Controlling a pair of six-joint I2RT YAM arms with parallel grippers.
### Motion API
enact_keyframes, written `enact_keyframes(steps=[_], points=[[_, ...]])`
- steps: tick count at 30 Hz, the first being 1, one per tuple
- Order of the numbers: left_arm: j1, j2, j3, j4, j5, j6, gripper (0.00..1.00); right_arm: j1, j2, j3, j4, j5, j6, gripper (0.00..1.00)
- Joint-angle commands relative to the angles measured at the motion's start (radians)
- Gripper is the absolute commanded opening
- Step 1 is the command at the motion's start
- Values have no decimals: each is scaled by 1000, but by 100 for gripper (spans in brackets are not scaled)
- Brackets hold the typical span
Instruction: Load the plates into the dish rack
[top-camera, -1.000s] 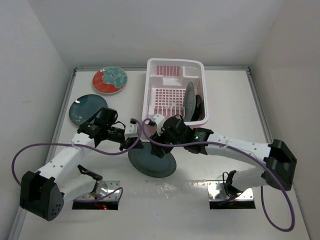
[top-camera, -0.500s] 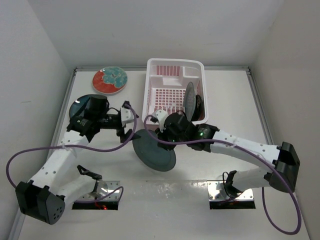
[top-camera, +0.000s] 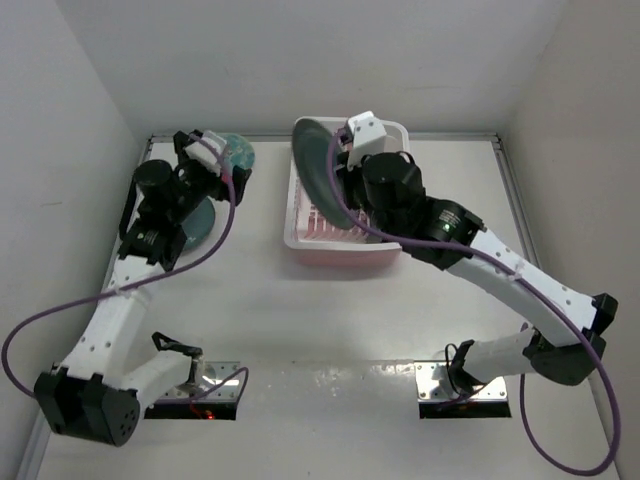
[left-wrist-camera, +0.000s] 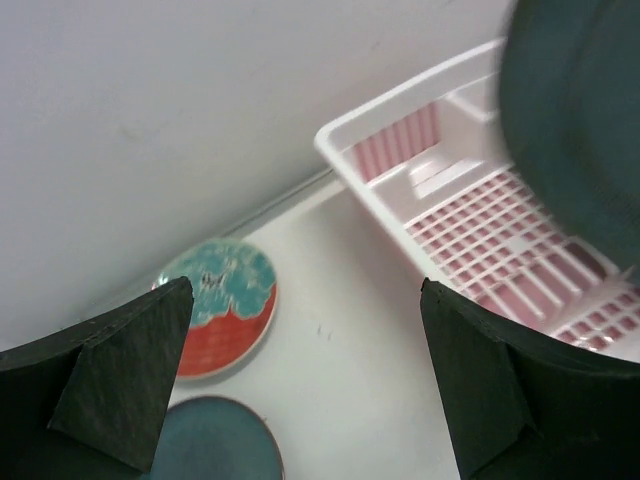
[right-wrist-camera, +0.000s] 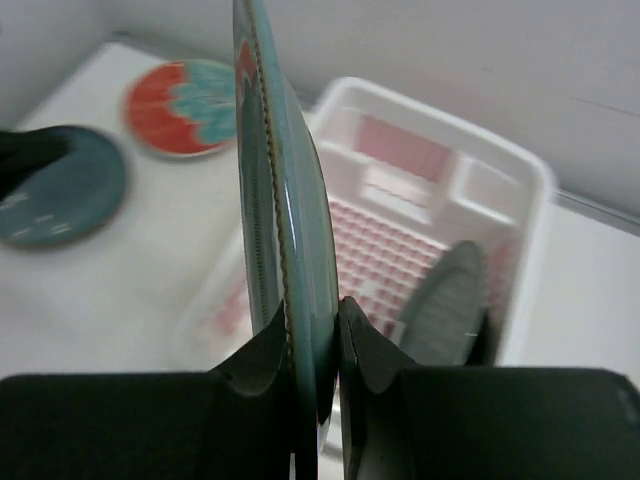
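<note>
Our right gripper (right-wrist-camera: 315, 345) pinches the rim of a large grey-teal plate (right-wrist-camera: 285, 200), holding it on edge over the dish rack (top-camera: 340, 258) at twelve o'clock, where another grey plate (right-wrist-camera: 445, 300) stands upright. Our left gripper (left-wrist-camera: 305, 295) hangs wide open at ten o'clock, near the darker teal plate (left-wrist-camera: 210, 445) and, farther back, the red plate (left-wrist-camera: 215, 315).

bright, even overhead light with soft shadows; both wrist views blurred, the top view sharp.
</note>
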Motion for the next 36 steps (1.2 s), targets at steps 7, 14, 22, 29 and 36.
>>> enact_keyframes(steps=[7,14,22,29,36], points=[[30,238,-101,250,-220,0,100,-227,205,65,-80,210,86,0],[79,416,-33,248,-274,-101,100,-241,319,148,-157,273,158,0],[124,485,-12,229,-229,-67,100,-236,423,226,-282,376,308,0],[151,517,8,229,-197,-86,100,-253,502,301,-376,391,425,0],[171,546,27,238,-147,-95,100,-260,511,258,-385,408,460,0]])
